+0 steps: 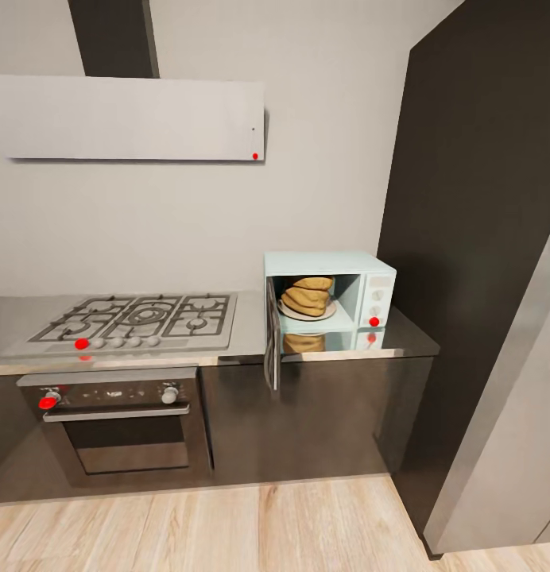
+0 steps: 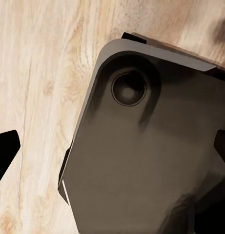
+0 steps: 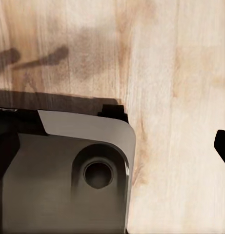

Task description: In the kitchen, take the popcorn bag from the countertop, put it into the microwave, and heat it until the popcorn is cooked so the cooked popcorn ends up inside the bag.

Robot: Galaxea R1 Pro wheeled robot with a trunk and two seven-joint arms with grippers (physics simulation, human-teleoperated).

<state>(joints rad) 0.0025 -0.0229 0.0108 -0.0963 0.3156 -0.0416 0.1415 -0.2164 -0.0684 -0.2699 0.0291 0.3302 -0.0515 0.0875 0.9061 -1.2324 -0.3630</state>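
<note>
The pale mint-blue microwave (image 1: 331,298) stands at the right end of the grey countertop (image 1: 406,340). Its dark glass door (image 1: 272,343) is swung wide open toward me. Inside, the tan-brown popcorn bag (image 1: 308,295) sits on a white plate, leaning a little. A red light glows low on the microwave's knob panel (image 1: 374,321). Both arms hang low over the floor, far from the microwave. My left gripper (image 2: 112,156) is open, its dark fingertips (image 2: 6,151) spread to the picture's edges. My right gripper (image 3: 112,148) is open too, with nothing between its fingers (image 3: 222,145).
A gas hob (image 1: 140,318) and a steel built-in oven (image 1: 120,425) with a red knob lie left of the microwave, under a grey hood (image 1: 128,119). A tall dark cabinet (image 1: 482,238) and a grey panel (image 1: 513,445) wall the right side. Wooden floor (image 1: 227,528) lies in front; my dark base (image 2: 151,161) is below the grippers.
</note>
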